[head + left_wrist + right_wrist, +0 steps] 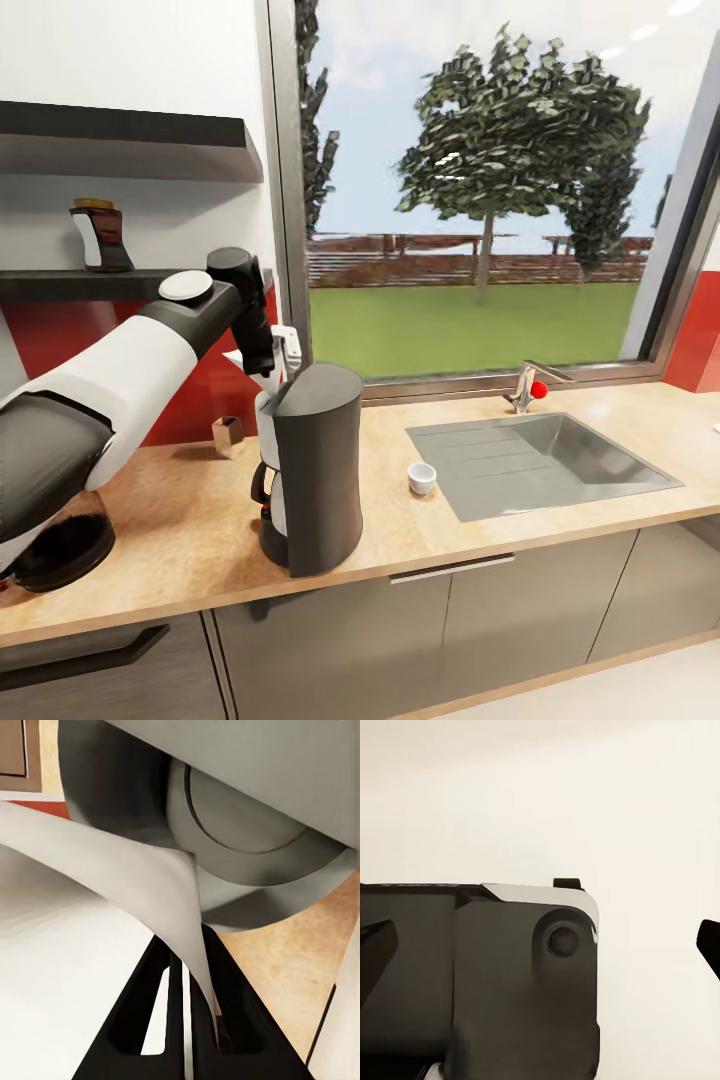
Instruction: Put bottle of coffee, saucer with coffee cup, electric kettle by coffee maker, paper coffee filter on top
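Observation:
The dark grey coffee maker stands on the wood-look countertop. My left gripper hangs just behind its slanted top, shut on the thin white paper coffee filter. In the left wrist view the black fingers pinch the filter's sheet above the machine's grey top. The bottle of coffee stands on the slim kitchen shelf. The white coffee cup sits on the counter beside the sink. The electric kettle is at the near left, half behind my arm. My right gripper is open. The saucer is out of view.
A steel sink with a faucet takes up the counter's right part. A small wooden box stands by the red wall behind the coffee maker. A thicker dark shelf hangs higher up. A large window is behind the counter.

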Controlling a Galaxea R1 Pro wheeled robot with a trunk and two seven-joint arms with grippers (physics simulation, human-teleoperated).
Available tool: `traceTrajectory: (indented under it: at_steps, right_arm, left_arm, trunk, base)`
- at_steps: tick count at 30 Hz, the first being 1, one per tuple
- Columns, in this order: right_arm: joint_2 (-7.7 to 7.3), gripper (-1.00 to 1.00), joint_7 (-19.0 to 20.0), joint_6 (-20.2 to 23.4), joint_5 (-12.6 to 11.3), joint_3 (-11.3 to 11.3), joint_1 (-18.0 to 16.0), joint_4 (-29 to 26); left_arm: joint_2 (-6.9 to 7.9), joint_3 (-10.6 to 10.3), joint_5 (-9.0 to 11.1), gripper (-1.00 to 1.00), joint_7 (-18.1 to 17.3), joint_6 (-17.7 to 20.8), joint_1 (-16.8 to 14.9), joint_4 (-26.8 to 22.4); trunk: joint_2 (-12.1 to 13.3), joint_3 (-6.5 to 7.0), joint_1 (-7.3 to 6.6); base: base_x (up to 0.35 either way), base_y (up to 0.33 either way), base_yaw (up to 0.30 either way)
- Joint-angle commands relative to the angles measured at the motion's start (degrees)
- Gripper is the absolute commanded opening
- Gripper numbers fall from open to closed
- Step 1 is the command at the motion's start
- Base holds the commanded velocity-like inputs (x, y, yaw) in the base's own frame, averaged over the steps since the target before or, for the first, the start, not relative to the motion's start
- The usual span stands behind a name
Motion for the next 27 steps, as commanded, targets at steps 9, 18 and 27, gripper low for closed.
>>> traceTrajectory:
  at_steps: [9,18,27]
  right_arm:
    - [0.01,1.0,0.0,-0.2,0.0,0.0,0.0,0.1]
    - [0.01,1.0,0.0,-0.2,0.1,0.0,0.0,0.1]
    - [0.01,1.0,0.0,-0.2,0.1,0.0,0.0,0.1]
  left_arm:
    - [-0.04,-0.3,-0.2,-1.0,-0.4,0.3,0.1,0.0]
    - [0.02,-0.2,-0.2,1.0,-0.4,0.3,0.1,0.0]
    - [0.05,-0.2,-0.3,1.0,-0.4,0.3,0.1,-0.1]
  trunk:
    - [0.0,-0.03,0.02]
    - [0.0,-0.03,0.02]
    - [0.0,-0.03,0.02]
  base:
    - [0.0,0.0,0.0]
    - [0.0,0.0,0.0]
    - [0.0,0.0,0.0]
